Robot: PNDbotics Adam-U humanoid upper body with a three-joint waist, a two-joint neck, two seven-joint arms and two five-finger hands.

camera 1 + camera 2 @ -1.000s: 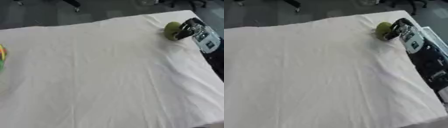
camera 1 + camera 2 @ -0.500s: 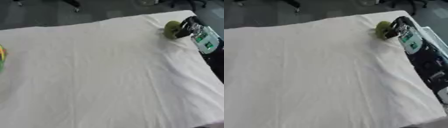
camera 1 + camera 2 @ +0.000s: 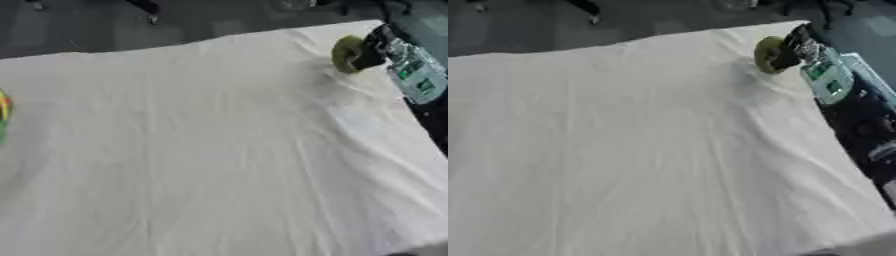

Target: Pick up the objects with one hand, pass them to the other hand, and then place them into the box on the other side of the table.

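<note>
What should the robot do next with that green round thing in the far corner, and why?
Probably lift it a little off the white tablecloth. The right hand already has its fingers around the green round object, which sits at the table's far right corner, and it needs to be carried inward for the handover. No left hand is in view.

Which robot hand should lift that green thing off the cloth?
The right. The right robot hand is already at the green object by the table's far right corner. No left robot hand is in view.

Looking like a lab or office test space: white cloth (image 3: 210, 150) covering the table, dark floor (image 3: 105, 30) showing beyond it, chair casters (image 3: 150, 11) (probably office chairs) sitting far left of the right hand (image 3: 385, 47).
</note>
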